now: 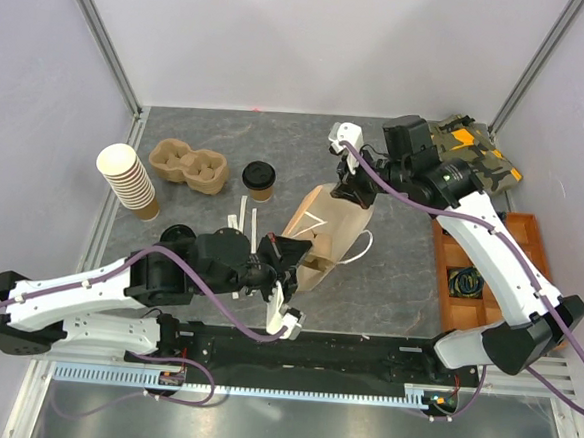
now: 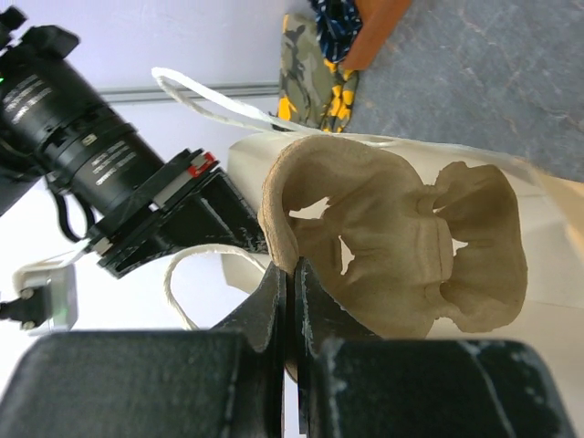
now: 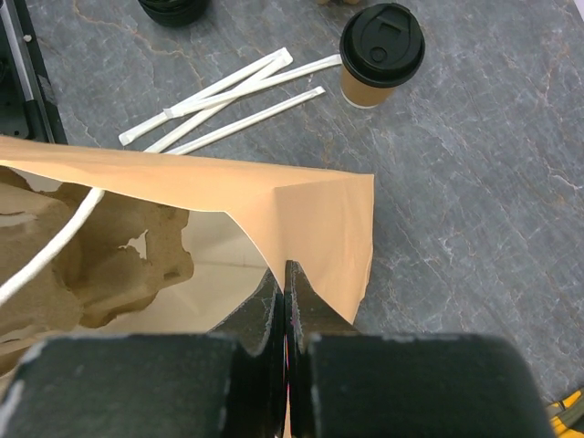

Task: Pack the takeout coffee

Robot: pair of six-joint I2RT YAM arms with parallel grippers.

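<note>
Now | left end effector pinching carrier edge | right end effector pinching bag rim

a robotics lab cell: blank white walls, aluminium corner posts, grey stone-look tabletop, slotted cable duct

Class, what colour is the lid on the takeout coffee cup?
Black lid, clearest in the right wrist view.

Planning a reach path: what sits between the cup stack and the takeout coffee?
A pulp cup carrier lies between the cup stack and the takeout coffee, in the top view.
</note>
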